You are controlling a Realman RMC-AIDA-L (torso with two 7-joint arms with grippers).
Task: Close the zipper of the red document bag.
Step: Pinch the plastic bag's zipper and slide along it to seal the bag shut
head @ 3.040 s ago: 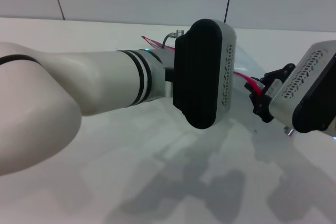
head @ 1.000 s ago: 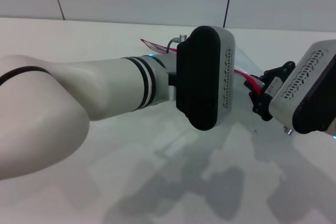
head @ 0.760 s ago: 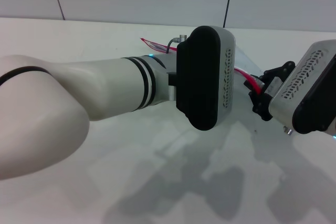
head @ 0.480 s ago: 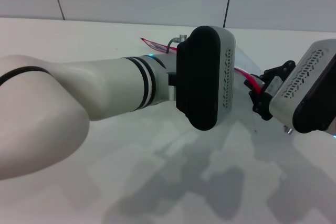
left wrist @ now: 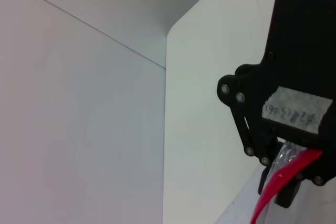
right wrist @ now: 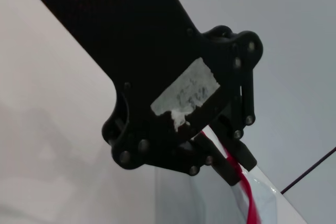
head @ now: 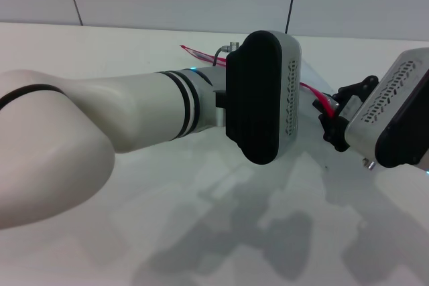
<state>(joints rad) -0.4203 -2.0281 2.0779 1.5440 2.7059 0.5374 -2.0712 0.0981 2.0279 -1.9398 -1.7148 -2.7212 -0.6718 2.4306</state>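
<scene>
White surface (head: 134,51) bare along the upper left and lower centre of the head view. Red document bag (head: 310,75) right of centre, mostly hidden behind the left arm. Zipper (head: 310,93) strip running from upper centre to the right claw (head: 326,122), pinched there. Left claw (left wrist: 286,179) clamped on the same red strip.

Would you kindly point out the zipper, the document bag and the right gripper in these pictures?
zipper (head: 309,90): head view, on the red strip between the two arms.
document bag (right wrist: 262,192): right wrist view, on the clear plastic beside the red strip.
right gripper (head: 328,120): head view, at the black tips on the red strip.
</scene>
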